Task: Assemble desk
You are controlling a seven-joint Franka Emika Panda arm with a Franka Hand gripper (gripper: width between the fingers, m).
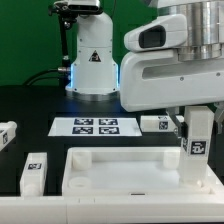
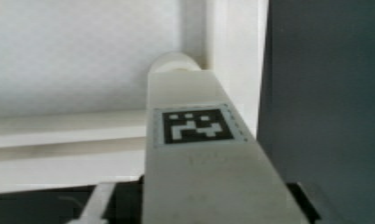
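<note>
Straddling the upper end of an upright leg (image 1: 197, 160), the hand (image 1: 196, 127) hangs from the bulky white arm (image 1: 170, 60) at the exterior view's right. Its fingers stand one on each side of the leg, close against it. They press on it and hold it. The wrist view looks down the length of the leg (image 2: 202, 125), with one black-and-white tag on its face.

The leg's lower end is at the right end of the tabletop (image 1: 120, 172), by the rim; whether it sits in a corner socket cannot be told. The tabletop is a wide white rimmed tray lying flat on the near part of the black surface (image 1: 40, 105).

Just beyond it lies the marker board (image 1: 95, 126), flat, with four tags. A second leg (image 1: 155, 123) lies just beside the board's right end. A third leg (image 1: 33, 172) rests near the tabletop's left end, apart from it. A fourth leg (image 1: 6, 136) lies farther left, cut by the picture's edge.

At the far side stands the white robot base (image 1: 92, 60) with a triangle mark and a blue glow around its foot. Behind it hangs a dark green backdrop (image 1: 25, 40).
</note>
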